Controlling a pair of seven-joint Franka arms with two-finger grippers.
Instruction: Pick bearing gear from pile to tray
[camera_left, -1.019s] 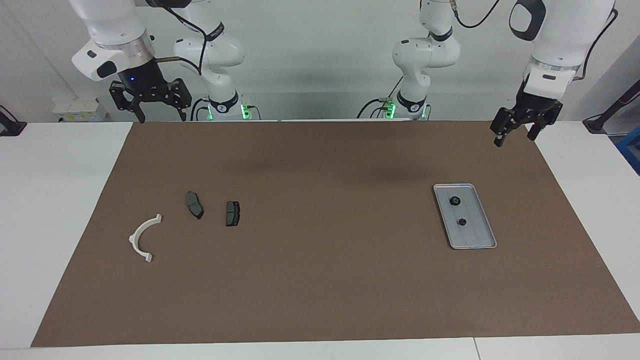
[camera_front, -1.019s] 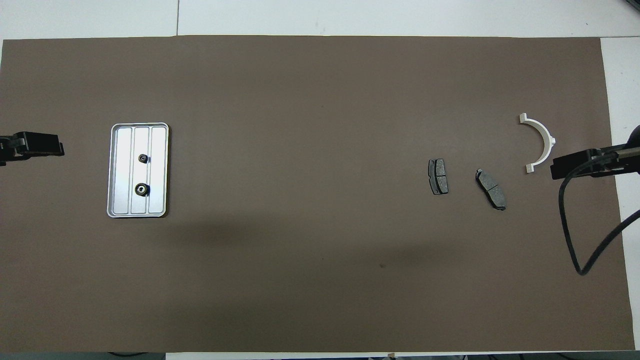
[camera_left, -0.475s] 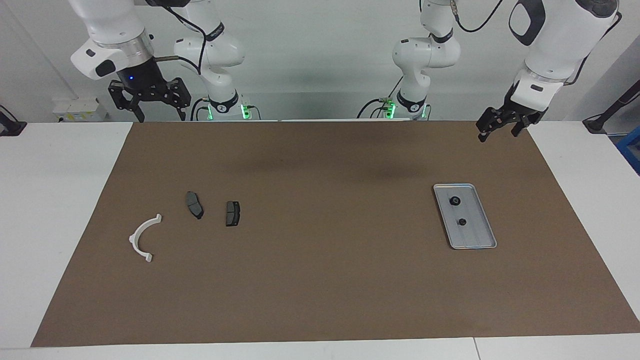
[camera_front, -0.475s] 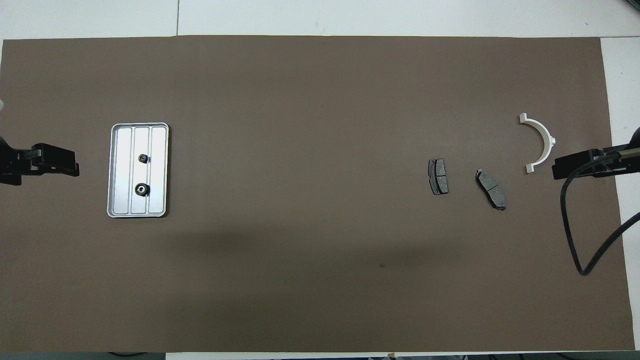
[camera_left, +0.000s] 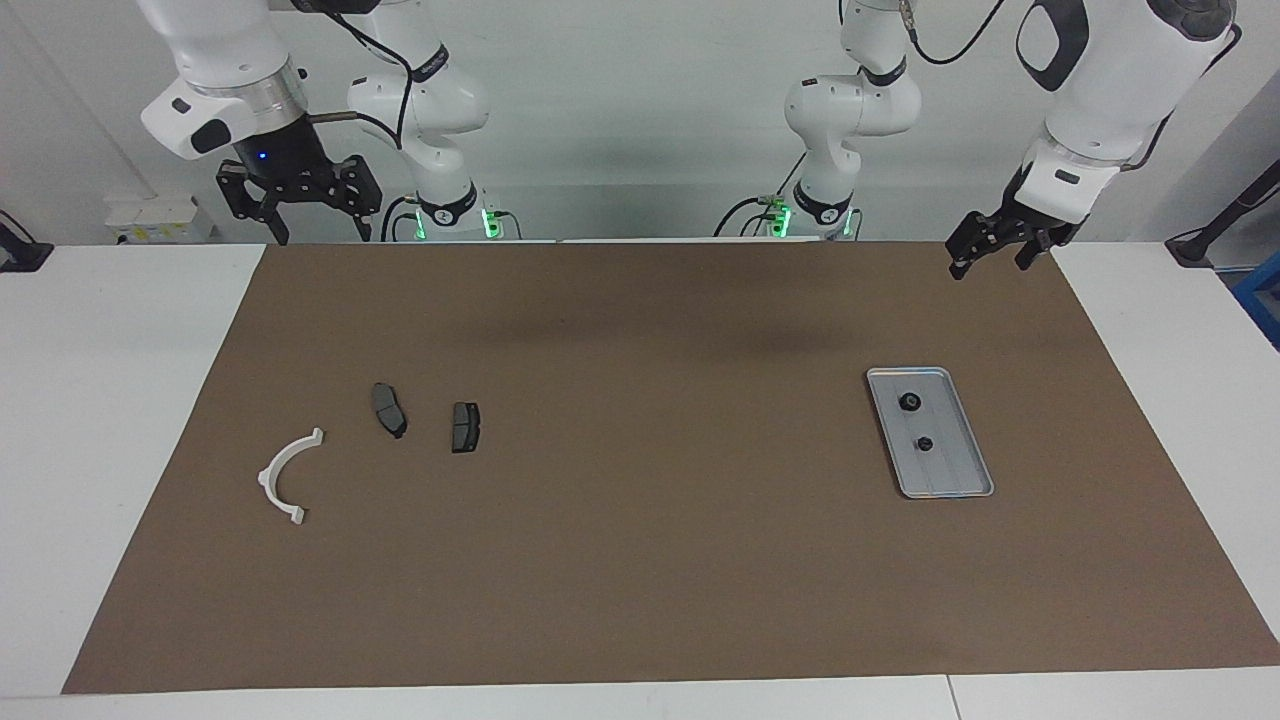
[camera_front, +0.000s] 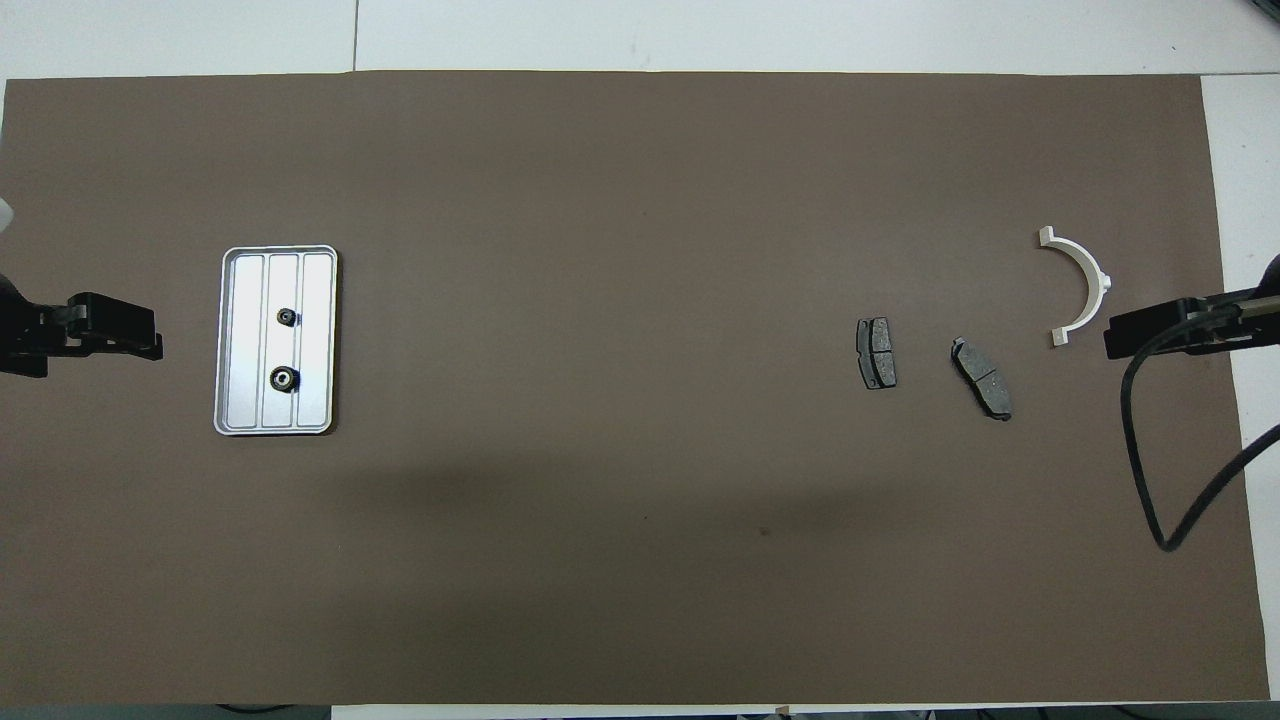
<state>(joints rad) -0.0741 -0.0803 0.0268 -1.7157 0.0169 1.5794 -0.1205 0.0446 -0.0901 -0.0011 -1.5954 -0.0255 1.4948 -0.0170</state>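
Grippers raised and empty, two black round pieces lying in the tray.

Facing view: the left gripper (camera_left: 985, 255) hangs in the air over the robots' edge of the brown mat (camera_left: 660, 560) at the left arm's end, fingers spread and holding nothing; the right gripper (camera_left: 300, 215) hangs over the same edge at the right arm's end, fingers wide and empty. The tray (camera_left: 960, 478) lies flat on the mat with two black round pieces (camera_left: 910, 402) in it, well apart from the white arc (camera_left: 278, 476) and the two brake pads (camera_left: 389, 410). Overhead view: the tray (camera_front: 240, 345) sits toward the left arm's end with both pieces (camera_front: 285, 379) along its middle strip; the brake pads (camera_front: 876, 353) and arc (camera_front: 1088, 280) lie toward the right arm's end, pads side by side, arc just beside them.
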